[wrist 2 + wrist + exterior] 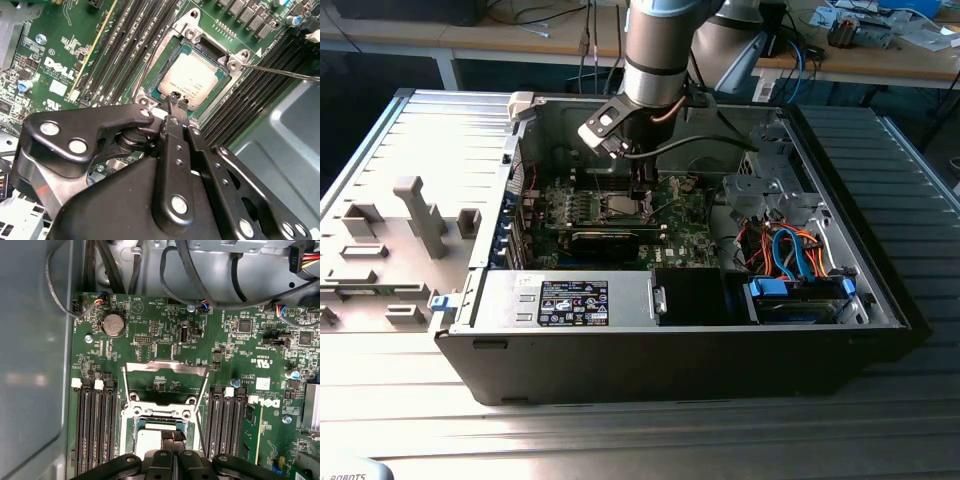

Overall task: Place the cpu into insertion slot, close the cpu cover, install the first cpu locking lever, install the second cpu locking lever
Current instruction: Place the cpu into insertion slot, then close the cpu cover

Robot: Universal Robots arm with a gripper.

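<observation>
The cpu lies flat in the insertion slot, silver-grey face up, framed by green board. My gripper is shut, and its joined tips stand at the cpu's near edge with nothing seen between them. In the first wrist view the cpu cover is swung open, lying back beyond the slot's rim, and the gripper is over the cpu. A thin locking lever sticks out beside the slot. In the exterior view the gripper reaches down into the open case over the board.
Long black memory slots flank the socket on both sides. The grey case wall stands close by. A drive cage, coloured cables and the power supply fill the case around the board.
</observation>
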